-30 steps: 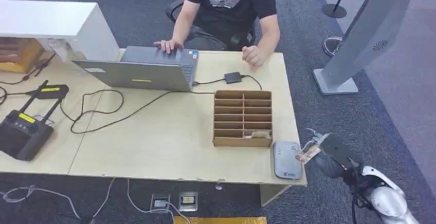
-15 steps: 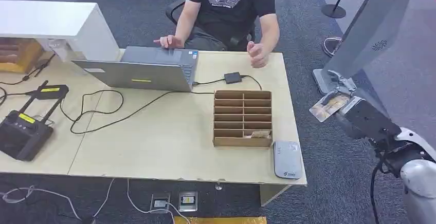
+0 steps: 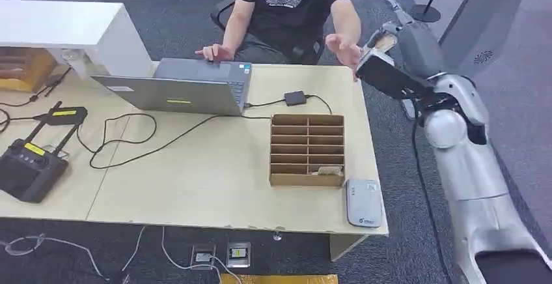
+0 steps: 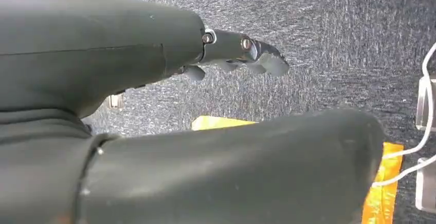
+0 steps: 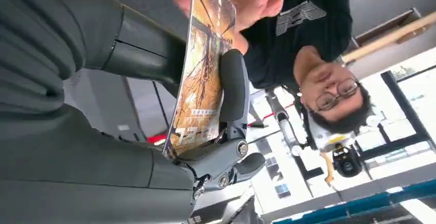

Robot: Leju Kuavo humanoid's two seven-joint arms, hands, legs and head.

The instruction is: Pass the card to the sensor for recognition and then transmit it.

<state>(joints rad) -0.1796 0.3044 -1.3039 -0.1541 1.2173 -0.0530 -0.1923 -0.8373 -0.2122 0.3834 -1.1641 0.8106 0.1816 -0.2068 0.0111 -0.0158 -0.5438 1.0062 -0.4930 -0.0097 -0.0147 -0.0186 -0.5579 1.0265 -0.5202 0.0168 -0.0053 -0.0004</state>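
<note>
**Card held up beside the person's open hand**

We see the right robot hand raised past the far right corner of the desk, fingers clamped on the card. The card's long axis runs out along the fingers, its far end pointing toward the person's hand, just beside it. Sensor lies on the desk's near right corner, well apart. Left robot hand holds nothing, fingers loosely curled.

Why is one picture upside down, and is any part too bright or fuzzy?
The right wrist view is turned because of how the camera sits, so the person looks flipped; windows behind glare white, while the card in the right hand stays sharp. In the left wrist view the left hand looms close, soft and dark. The head view is evenly lit.
</note>
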